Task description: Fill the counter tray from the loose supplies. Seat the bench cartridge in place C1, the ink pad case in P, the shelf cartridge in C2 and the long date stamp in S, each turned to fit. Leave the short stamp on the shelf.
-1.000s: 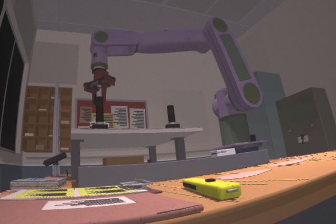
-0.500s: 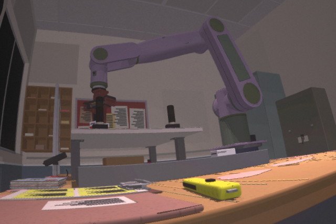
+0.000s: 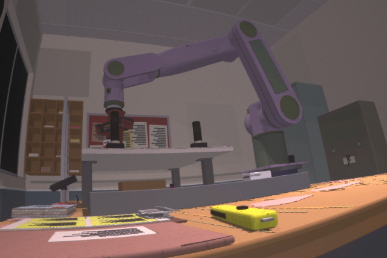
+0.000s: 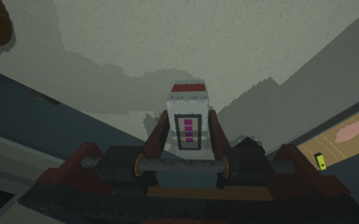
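Note:
The tray itself is hidden behind the grey front wall (image 3: 200,191) below the shelf. On the left of the raised shelf (image 3: 156,150) lies the white shelf cartridge (image 4: 188,119), with a red end band and a magenta label, and my gripper (image 4: 188,133) has come down open around it, holding nothing. From the side camera the gripper (image 3: 114,136) stands behind a tall black stamp (image 3: 115,144) at the same spot. A second black stamp (image 3: 197,135) stands upright further right on the shelf. A white cartridge (image 3: 257,175) lies by the arm's base.
The orange counter (image 3: 312,211) in the foreground carries a yellow device (image 3: 244,216), pink paper shapes, a reddish mat with printed sheets (image 3: 103,233) and a stack of booklets (image 3: 43,211). Cabinets (image 3: 353,139) stand right of the arm; pigeonhole shelving (image 3: 47,136) stands at left.

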